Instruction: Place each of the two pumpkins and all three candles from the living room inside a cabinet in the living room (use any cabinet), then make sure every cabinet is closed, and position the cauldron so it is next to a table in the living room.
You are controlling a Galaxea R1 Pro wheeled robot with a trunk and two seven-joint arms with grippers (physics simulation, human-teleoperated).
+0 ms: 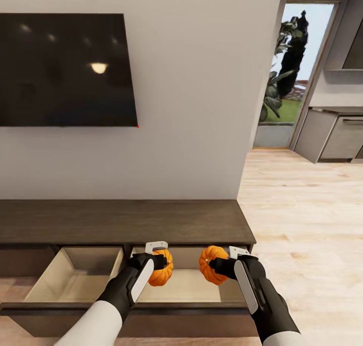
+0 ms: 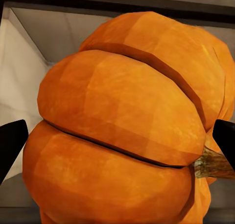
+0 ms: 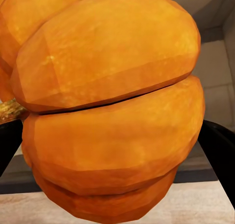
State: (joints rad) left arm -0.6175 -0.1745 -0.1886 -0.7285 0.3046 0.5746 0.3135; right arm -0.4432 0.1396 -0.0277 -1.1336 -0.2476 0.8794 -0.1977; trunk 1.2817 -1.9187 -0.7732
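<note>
Each of my grippers holds an orange ribbed pumpkin above the right open drawer of the dark brown cabinet [image 1: 121, 221]. The left gripper [image 1: 157, 265] is shut on one pumpkin [image 1: 162, 269], which looms large in the left wrist view as the pumpkin [image 2: 122, 131] between black fingertips [image 2: 10, 145]. The right gripper [image 1: 222, 268] is shut on the other pumpkin [image 1: 210, 271], close up in the right wrist view as the pumpkin [image 3: 107, 106]. Both hang over the pale drawer interior [image 1: 186, 285]. The candles and cauldron are out of view.
A second open drawer [image 1: 75, 278] lies to the left. A black TV [image 1: 65, 69] hangs on the wall above the cabinet. Wooden floor [image 1: 302, 225] stretches to the right, towards a glass door [image 1: 295, 69] and grey kitchen units [image 1: 333, 134].
</note>
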